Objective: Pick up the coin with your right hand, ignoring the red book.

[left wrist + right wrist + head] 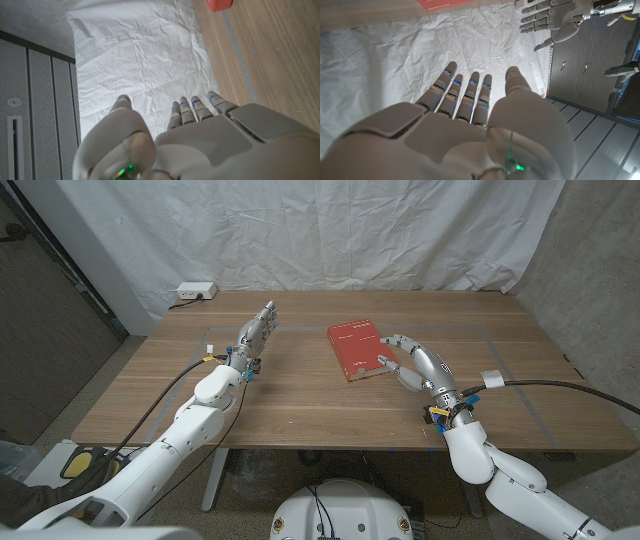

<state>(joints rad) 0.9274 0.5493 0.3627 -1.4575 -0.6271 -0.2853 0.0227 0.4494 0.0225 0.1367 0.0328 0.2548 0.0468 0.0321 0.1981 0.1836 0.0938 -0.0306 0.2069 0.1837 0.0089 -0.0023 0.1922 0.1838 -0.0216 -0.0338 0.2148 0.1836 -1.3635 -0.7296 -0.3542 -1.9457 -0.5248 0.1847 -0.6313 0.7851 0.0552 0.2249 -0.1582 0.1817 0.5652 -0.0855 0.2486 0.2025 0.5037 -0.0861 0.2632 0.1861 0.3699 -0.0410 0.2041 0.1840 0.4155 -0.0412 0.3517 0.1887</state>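
Honestly, nothing looks done yet; the right robot hand hovers with fingers spread, holding nothing, just beside the red book on the desk; I cannot spot the coin; the left robot hand is empty too.

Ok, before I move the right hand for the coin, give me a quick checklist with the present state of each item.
1. Coin located: not ok; I cannot find it on the table in any view.
2. Right hand free: ok, fingers apart, holding nothing.
3. Right hand away from the red book: not ok, its fingertips are at the book's right edge; contact cannot be told.
4. Left hand out of the way: ok, open, well left of the book.
5. Coin hidden under the book or hand: cannot tell.
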